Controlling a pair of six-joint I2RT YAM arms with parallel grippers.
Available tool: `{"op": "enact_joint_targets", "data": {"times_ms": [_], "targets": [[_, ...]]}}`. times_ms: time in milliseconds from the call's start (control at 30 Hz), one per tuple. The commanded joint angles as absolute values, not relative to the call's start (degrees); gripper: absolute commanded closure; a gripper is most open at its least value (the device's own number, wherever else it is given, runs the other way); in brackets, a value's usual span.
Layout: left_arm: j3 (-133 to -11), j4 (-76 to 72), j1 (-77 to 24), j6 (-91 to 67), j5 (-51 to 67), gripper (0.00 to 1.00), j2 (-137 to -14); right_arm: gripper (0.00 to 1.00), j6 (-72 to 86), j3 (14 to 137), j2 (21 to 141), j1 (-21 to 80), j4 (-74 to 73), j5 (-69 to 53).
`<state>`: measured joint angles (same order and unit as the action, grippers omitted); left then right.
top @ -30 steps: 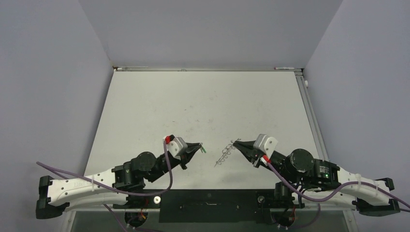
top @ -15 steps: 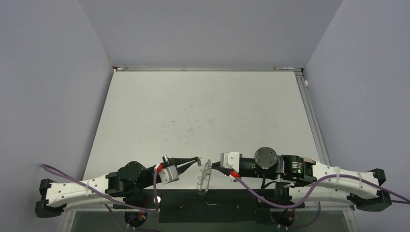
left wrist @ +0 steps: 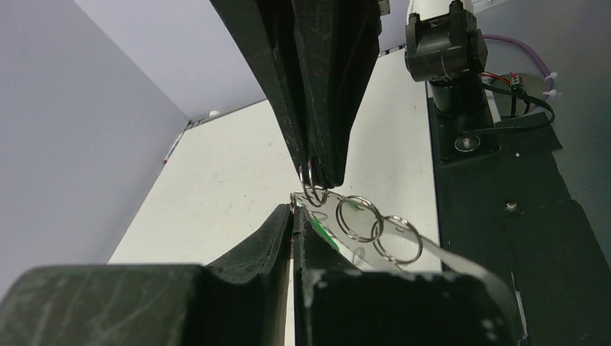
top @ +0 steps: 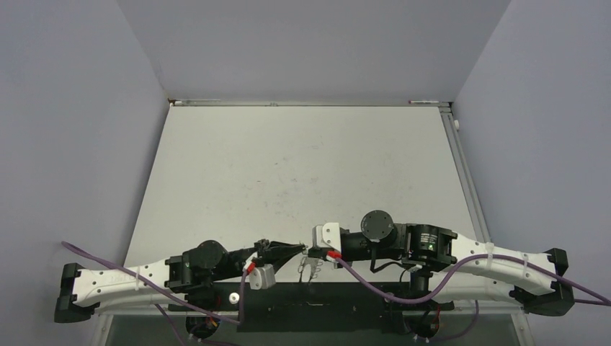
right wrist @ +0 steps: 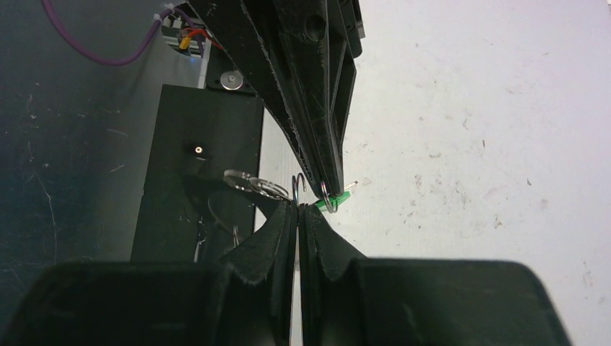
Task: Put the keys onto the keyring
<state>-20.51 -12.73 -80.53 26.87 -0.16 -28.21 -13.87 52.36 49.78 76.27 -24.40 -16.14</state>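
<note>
Nearest, a black plate [top: 274, 304] bolted along the near edge of the tabletop [top: 302, 166], both arm bases toward its ends.

At the plate's far edge, about its middle, two pincers tip to tip.

Left pincer [left wrist: 292, 213] reaching in from the plate's left end. Black fingers pressed tight together on the green key [left wrist: 319, 231], a tiny bright sliver poking out at the very tip.

Right pincer [right wrist: 297, 209] reaching in from the plate's right end. Also clamped tight, pinching the keyring [top: 308, 265] at its rim.

Keyring held clear of the tabletop, dangling from that grip at the plate's far edge. From the left wrist, a flat grey band seen nearly edge-on, with several small wire loops [left wrist: 358, 216] strung along it. From the right wrist, a thin flattened oval against the dark plate.

Green key just beside the wire loop nearest the right pincer's tip. Touching or threaded: impossible to tell.

Beyond the plate, white tabletop, scuffed and speckled with faint marks, stretching to the far side.

Farthest from the plate, pale lilac walls [top: 302, 50] closing in the back and both sides.
</note>
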Motion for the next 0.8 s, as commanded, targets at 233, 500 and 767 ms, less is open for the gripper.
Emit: {"op": "enact_joint_targets", "data": {"times_ms": [233, 500, 767], "targets": [[-23.04, -16.55, -80.70, 29.09, 0.79, 1.00, -27.02, 0.95, -12.03, 53.96, 50.52, 73.08, -23.11, -22.56], [-23.11, -15.78, -80.64, 29.93, 2.80, 1.00, -26.59, 0.95, -12.00, 54.18, 51.93, 71.89, -23.36, -24.05], [-22.79, -14.88, -80.77, 30.10, 5.80, 1.00, -26.12, 0.95, -12.86, 55.11, 52.72, 69.16, -23.86, -25.86]]}}
